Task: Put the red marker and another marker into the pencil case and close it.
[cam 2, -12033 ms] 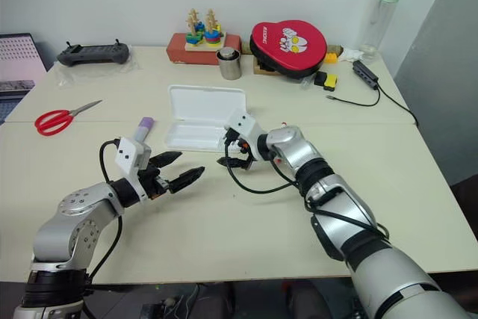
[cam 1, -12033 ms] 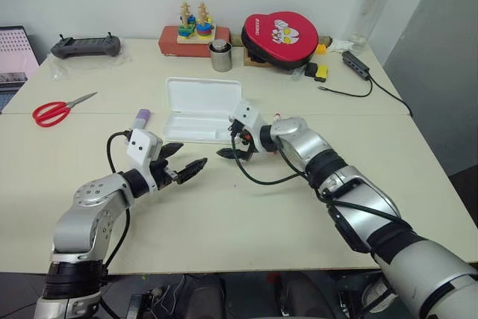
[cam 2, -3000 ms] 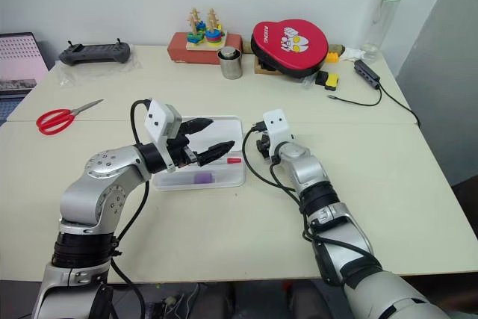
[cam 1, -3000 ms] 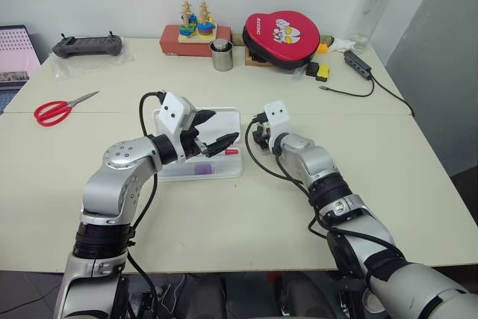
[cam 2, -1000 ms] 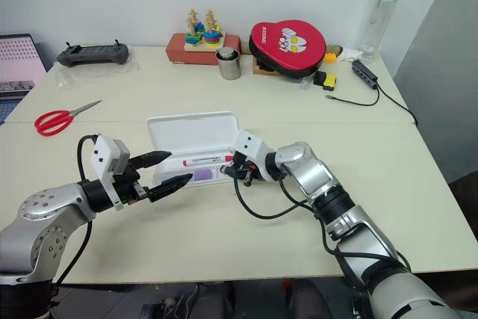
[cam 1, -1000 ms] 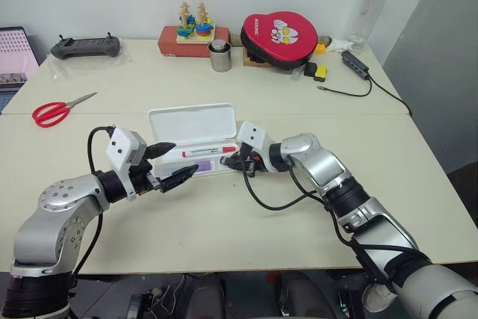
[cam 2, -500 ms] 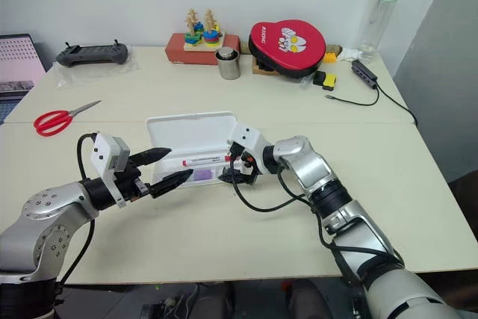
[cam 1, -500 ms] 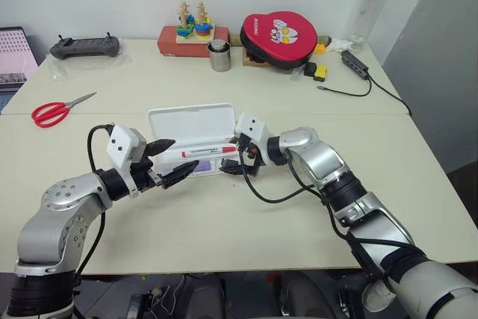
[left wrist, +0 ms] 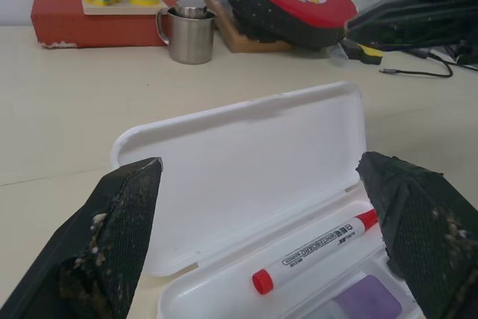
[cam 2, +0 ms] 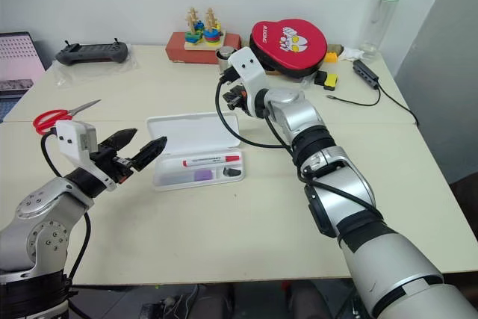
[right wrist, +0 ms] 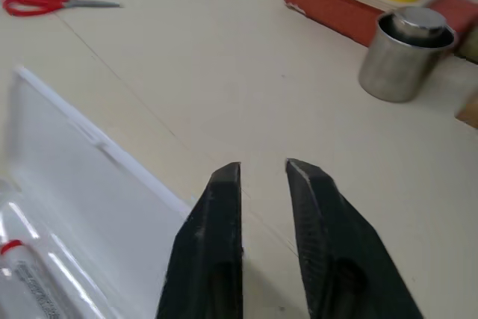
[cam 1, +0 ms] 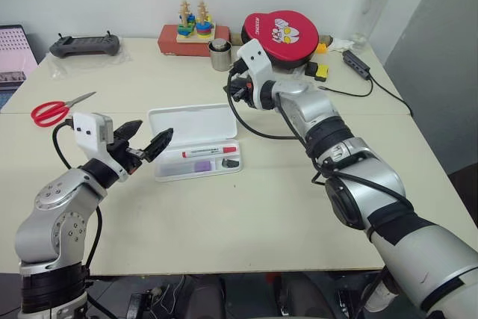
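White pencil case (cam 1: 196, 140) lid open w/ red marker (cam 1: 210, 152) + purple marker (cam 1: 201, 164) inside.

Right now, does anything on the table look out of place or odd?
Nothing stands out. The pencil case lies open with the red marker and the purple marker inside its tray; the lid isn't closed yet.

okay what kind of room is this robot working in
Probably an office or lab test space: a plain cream table against a bare wall, holding a drone-style controller, a power strip and a wooden stacking toy.
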`<state>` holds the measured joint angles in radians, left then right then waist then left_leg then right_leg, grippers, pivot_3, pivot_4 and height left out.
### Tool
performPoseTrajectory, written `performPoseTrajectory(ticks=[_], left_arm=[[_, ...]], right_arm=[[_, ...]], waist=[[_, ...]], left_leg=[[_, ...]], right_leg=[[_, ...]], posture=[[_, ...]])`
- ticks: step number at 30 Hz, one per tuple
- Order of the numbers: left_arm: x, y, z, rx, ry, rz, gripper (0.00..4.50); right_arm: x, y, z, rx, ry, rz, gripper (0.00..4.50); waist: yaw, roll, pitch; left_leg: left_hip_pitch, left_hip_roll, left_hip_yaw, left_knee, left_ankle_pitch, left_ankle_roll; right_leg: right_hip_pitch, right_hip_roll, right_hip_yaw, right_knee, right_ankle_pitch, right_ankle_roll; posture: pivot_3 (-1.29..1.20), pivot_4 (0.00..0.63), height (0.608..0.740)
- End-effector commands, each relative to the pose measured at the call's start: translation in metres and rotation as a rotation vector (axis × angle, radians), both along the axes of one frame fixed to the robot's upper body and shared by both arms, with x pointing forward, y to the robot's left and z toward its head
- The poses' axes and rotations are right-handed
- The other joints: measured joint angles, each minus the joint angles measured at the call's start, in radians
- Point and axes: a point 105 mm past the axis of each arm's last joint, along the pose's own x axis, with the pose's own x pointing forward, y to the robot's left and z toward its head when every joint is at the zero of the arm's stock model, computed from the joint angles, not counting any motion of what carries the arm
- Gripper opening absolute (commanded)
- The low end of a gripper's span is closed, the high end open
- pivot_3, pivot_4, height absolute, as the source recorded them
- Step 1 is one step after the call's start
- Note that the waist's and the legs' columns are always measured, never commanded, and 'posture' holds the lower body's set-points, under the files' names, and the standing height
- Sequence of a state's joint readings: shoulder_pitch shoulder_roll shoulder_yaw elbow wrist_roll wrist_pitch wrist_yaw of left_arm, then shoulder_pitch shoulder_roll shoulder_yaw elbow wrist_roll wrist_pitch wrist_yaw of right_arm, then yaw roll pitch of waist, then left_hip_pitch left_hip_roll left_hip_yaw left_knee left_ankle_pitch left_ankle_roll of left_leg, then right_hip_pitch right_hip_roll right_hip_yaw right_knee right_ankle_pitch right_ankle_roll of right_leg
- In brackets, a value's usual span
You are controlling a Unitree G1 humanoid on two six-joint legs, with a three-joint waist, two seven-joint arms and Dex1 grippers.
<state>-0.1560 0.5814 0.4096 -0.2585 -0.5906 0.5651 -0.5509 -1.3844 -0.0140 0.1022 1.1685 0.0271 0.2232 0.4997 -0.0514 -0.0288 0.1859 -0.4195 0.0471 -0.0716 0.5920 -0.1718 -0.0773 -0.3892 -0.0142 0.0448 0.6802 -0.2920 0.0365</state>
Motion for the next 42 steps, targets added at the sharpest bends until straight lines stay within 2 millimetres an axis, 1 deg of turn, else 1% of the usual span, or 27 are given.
performPoseTrajectory(ticks=[1, 6, 8, 11, 14, 18, 20, 23, 25, 27, 30, 33, 37, 39, 42], left_arm=[[-0.006, -0.004, 0.014, 0.01, -0.058, -0.003, 4.5], [-0.009, -0.006, 0.014, 0.006, -0.059, 0.0, 4.5], [-0.01, -0.007, 0.014, 0.004, -0.058, 0.0, 4.5], [-0.011, -0.007, 0.014, 0.001, -0.056, -0.002, 4.5], [-0.01, -0.009, 0.015, -0.001, -0.055, -0.008, 4.5], [-0.009, -0.011, 0.015, 0.003, -0.051, -0.026, 4.5], [-0.009, -0.012, 0.015, 0.003, -0.05, -0.03, 4.5], [-0.01, -0.013, 0.015, 0.004, -0.038, -0.046, 4.5], [-0.017, -0.016, 0.012, 0.007, -0.003, -0.088, 4.5], [-0.024, -0.017, 0.012, -0.008, 0.02, -0.126, 4.5], [-0.041, -0.021, 0.016, -0.008, 0.056, -0.202, 4.5], [-0.052, -0.016, 0.023, -0.003, 0.068, -0.21, 4.5], [-0.064, -0.002, 0.028, -0.024, 0.076, -0.18, 4.5], [-0.071, 0.0, 0.024, -0.011, 0.105, -0.166, 4.5], [-0.078, 0.007, 0.015, 0.007, 0.139, -0.128, 4.5]], right_arm=[[0.001, 0.008, 0.017, -0.016, -0.097, -0.002, 0.02], [0.001, 0.008, -0.001, -0.069, -0.095, 0.002, 0.02], [-0.004, 0.012, -0.011, -0.091, -0.072, 0.056, 0.02], [-0.01, 0.016, -0.019, -0.108, -0.051, 0.12, 0.02], [-0.018, 0.023, -0.018, -0.082, -0.034, 0.206, 0.02], [-0.025, 0.026, -0.018, -0.089, -0.028, 0.283, 0.02], [-0.031, 0.029, -0.017, -0.084, -0.029, 0.347, 0.02], [-0.045, 0.037, -0.012, -0.069, -0.066, 0.485, 0.02], [-0.058, 0.042, -0.011, -0.074, -0.098, 0.595, 0.02], [-0.065, 0.044, -0.012, -0.083, -0.103, 0.653, 0.02], [-0.077, 0.047, -0.019, -0.124, -0.124, 0.736, 0.02], [-0.086, 0.048, -0.028, -0.174, -0.145, 0.798, 0.02], [-0.1, 0.05, -0.036, -0.208, -0.169, 0.885, 0.02], [-0.106, 0.051, -0.042, -0.236, -0.175, 0.915, 0.02], [-0.113, 0.054, -0.049, -0.253, -0.162, 0.943, 0.02]], waist=[[-0.001, 0.0, 0.0], [-0.002, 0.0, 0.0], [-0.002, 0.0, 0.0], [-0.004, 0.0, 0.0], [-0.004, 0.0, 0.0], [-0.006, 0.0, 0.0], [-0.008, 0.0, 0.0], [-0.008, 0.0, 0.0], [-0.008, 0.0, 0.0], [-0.009, 0.0, 0.0], [-0.008, 0.001, 0.0], [-0.008, 0.001, 0.0], [-0.007, 0.001, 0.001], [-0.006, 0.001, 0.0], [-0.006, 0.0, 0.0]], left_leg=[[0.0, 0.0, 0.0, 0.0, 0.0, 0.0], [0.0, 0.0, 0.0, 0.0, 0.0, 0.0], [0.0, 0.0, 0.0, 0.0, 0.0, 0.0], [0.001, 0.0, 0.0, 0.0, 0.0, 0.0], [0.001, 0.0, 0.0, 0.0, 0.0, 0.0], [0.001, 0.0, 0.0, 0.0, 0.0, 0.0], [0.001, 0.0, 0.0, 0.0, 0.0, 0.0], [0.002, 0.001, 0.0, 0.0, 0.0, 0.0], [0.001, 0.001, 0.0, 0.0, 0.0, 0.0], [0.001, 0.001, 0.0, 0.0, 0.0, 0.0], [0.001, 0.001, 0.0, 0.0, 0.0, 0.0], [0.002, 0.001, -0.001, 0.0, 0.0, 0.0], [0.003, 0.001, -0.001, 0.0, 0.0, 0.0], [0.003, 0.001, -0.001, 0.0, 0.0, 0.0], [0.003, 0.001, 0.0, 0.0, 0.0, 0.0]], right_leg=[[0.0, 0.0, 0.0, 0.0, 0.0, 0.0], [0.0, 0.0, 0.0, 0.0, 0.0, 0.0], [0.0, 0.0, 0.0, 0.0, 0.0, 0.0], [0.001, 0.0, 0.0, 0.001, 0.0, 0.0], [0.001, 0.0, 0.0, 0.001, 0.0, 0.0], [0.001, 0.0, 0.0, 0.001, 0.0, 0.0], [0.001, 0.0, 0.0, 0.001, 0.0, 0.0], [0.001, 0.001, 0.0, 0.001, 0.0, 0.0], [0.001, 0.001, 0.0, 0.001, 0.0, 0.0], [0.001, 0.001, 0.0, 0.001, 0.0, 0.0], [0.001, 0.001, 0.0, 0.001, 0.0, 0.0], [0.001, 0.001, -0.001, 0.001, 0.0, 0.0], [0.001, 0.001, 0.0, 0.001, 0.0, 0.0], [0.001, 0.001, -0.001, 0.001, 0.0, 0.0], [0.001, 0.001, 0.0, 0.001, 0.0, 0.0]], posture=[[0.0, 0.15, 0.74], [0.0, 0.15, 0.74], [0.0, 0.15, 0.74], [0.0, 0.15, 0.74], [0.0, 0.15, 0.74], [0.0, 0.15, 0.74], [0.0, 0.15, 0.74], [0.0, 0.15, 0.74], [0.0, 0.15, 0.74], [0.0, 0.15, 0.74], [0.0, 0.15, 0.74], [0.0, 0.15, 0.74], [0.0, 0.15, 0.74], [0.0, 0.15, 0.74], [0.0, 0.15, 0.74]])
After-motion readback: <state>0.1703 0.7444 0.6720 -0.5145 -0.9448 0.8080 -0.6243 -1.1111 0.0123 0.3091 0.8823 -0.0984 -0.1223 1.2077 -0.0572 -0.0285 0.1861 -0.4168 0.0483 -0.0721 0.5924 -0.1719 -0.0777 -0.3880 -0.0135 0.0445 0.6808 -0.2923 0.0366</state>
